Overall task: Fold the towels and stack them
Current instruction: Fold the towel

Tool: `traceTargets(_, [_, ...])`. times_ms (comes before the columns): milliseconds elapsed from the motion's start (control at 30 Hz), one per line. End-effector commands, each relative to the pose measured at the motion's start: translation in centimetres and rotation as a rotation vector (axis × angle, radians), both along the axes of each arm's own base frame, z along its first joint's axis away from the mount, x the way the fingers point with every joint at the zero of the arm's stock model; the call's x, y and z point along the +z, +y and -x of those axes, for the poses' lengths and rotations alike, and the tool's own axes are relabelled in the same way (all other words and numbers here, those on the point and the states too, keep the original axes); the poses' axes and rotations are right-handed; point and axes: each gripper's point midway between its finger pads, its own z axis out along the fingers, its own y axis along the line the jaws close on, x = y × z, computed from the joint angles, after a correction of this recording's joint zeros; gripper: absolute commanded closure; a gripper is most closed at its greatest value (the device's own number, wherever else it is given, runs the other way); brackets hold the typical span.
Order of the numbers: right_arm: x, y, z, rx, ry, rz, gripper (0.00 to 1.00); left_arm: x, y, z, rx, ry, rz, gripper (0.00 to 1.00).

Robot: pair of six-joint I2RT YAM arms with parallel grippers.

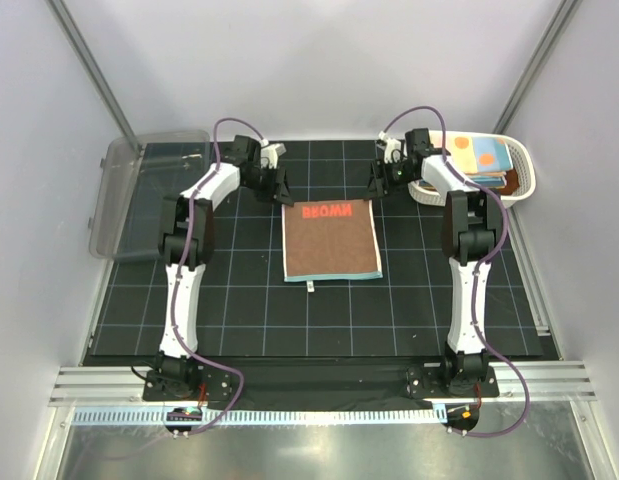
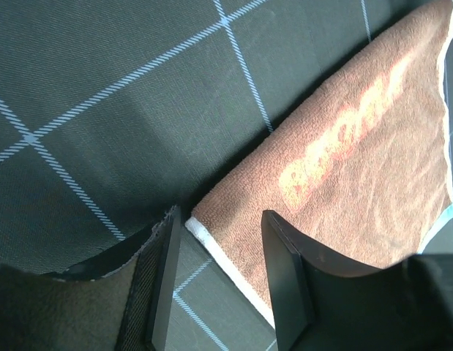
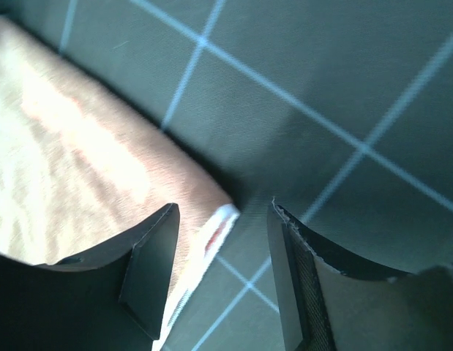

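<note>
Basket (image 1: 527, 188) of towels (image 1: 479, 157), overhead only

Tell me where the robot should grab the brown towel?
Probably at the two far corners of the brown towel, from above. It lies flat, so only edges can be pinched; the open left gripper and right gripper each straddle one.

Brown towel (image 1: 331, 240): flat in the middle of the bench (image 1: 239, 310), with red lettering along its far edge.
Left gripper (image 1: 285, 194): at the towel's far left corner.
Right gripper (image 1: 374, 187): at the far right corner.
White basket (image 1: 526, 182): far right. It holds more cloths, with a light-blue dotted towel (image 1: 481, 155) on top.
Clear bin (image 1: 117, 195): far left, half off the black mat.
</note>
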Motion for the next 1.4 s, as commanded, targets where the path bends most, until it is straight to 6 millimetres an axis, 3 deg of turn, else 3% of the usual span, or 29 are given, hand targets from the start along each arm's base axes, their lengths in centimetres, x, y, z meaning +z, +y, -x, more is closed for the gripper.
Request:
traceTargets(0, [1.8,1.8,0.6,0.093,-0.016,-0.086,0.43,-0.8,0.0,1.2,-0.043,0.048,0.002,0.48])
traceTargets(200, [1.1,2.0,0.7,0.097,-0.001,-0.102,0.47,-0.7,0.0,1.6,-0.067,0.059,0.000,0.54])
traceTargets(533, [0.4,1.8,0.3,0.108,0.002,-0.089,0.45,-0.8,0.2,1.7,-0.077,0.080,0.012,0.55])
traceTargets(600, [0.3,1.8,0.3,0.108,0.003,-0.090,0.49,-0.8,0.2,1.6,-0.076,0.083,0.019,0.58])
traceTargets(667, [0.5,1.7,0.0,0.103,-0.006,-0.093,0.63,-0.8,0.2,1.5,-0.074,0.084,0.022,0.68])
traceTargets(733, [0.7,1.6,-0.3,0.097,-0.016,-0.096,0.82,-1.1,0.4,1.1,-0.062,0.090,0.021,0.84])
traceTargets(800, [1.1,1.3,-0.4,0.075,-0.020,-0.091,0.94,-0.6,0.4,0.3,-0.050,0.072,0.021,1.00])
traceTargets(833, [1.9,1.2,-0.5,0.067,-0.057,-0.087,0.99,-0.5,0.6,0.1,-0.037,0.084,0.027,1.00])
traceTargets(900, [3.3,1.0,-1.0,0.046,-0.118,-0.089,0.99,0.6,0.8,-0.5,-0.020,0.073,0.051,1.00])
traceTargets(933, [2.7,1.0,-0.1,0.042,-0.103,-0.088,0.99,1.0,1.0,-0.8,-0.001,0.075,0.060,1.00])
traceTargets(967, [4.3,0.9,-0.2,0.036,-0.145,-0.087,0.99,2.0,1.1,-1.3,0.013,0.047,0.071,1.00])
traceTargets(1067, [4.8,0.9,0.2,0.025,-0.175,-0.095,0.99,3.7,1.0,-1.6,0.029,0.016,0.099,1.00])
traceTargets(1367, [6.5,1.0,0.8,0.000,-0.241,-0.118,0.99,5.3,0.6,-0.6,0.027,0.025,0.143,1.00])
